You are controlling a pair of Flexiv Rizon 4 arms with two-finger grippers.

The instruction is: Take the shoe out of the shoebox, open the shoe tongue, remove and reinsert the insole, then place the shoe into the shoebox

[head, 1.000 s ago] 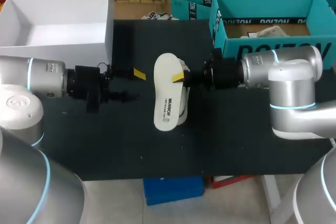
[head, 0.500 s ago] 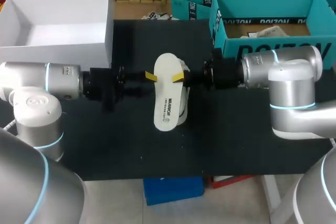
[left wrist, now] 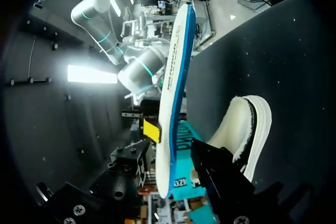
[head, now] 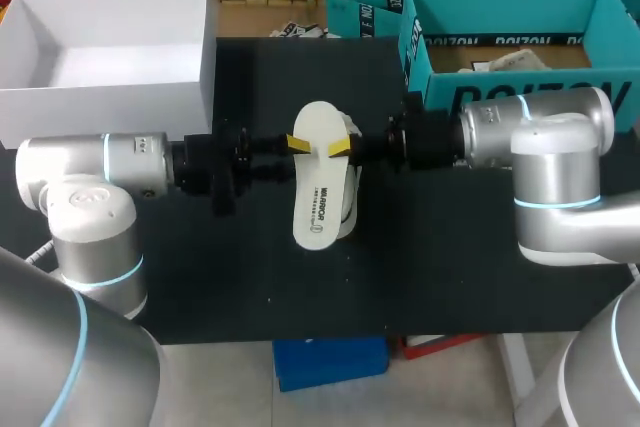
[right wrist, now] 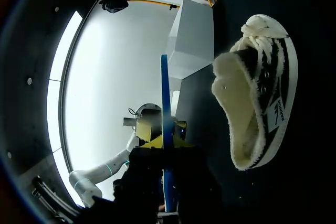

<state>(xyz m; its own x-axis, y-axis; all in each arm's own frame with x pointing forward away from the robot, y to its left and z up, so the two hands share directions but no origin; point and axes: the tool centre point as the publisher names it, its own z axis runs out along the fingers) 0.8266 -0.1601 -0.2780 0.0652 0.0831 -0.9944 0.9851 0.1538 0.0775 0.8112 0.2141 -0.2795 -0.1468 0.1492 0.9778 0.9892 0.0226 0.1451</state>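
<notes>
The white insole (head: 320,177) hangs level above the table, edge-on in both wrist views (left wrist: 175,77) (right wrist: 165,129). My right gripper (head: 340,147) (right wrist: 165,136) is shut on its right edge. From the left, my left gripper (head: 298,144) (left wrist: 176,145) straddles the opposite edge; one yellow tip lies against the white face, and the other finger stands off from the blue face. The black-and-white shoe (head: 349,205) (left wrist: 247,129) (right wrist: 257,98) lies on the black table under the insole, its fleece-lined opening showing. The white shoebox (head: 110,47) stands open at the back left.
Teal cardboard boxes (head: 520,17) sit at the back right, close behind my right arm. The black mat (head: 230,267) spreads out in front of the shoe.
My left arm has slid right until its fingers reach over the insole's left edge, and they have narrowed. The right arm, insole and shoe have stayed put.
</notes>
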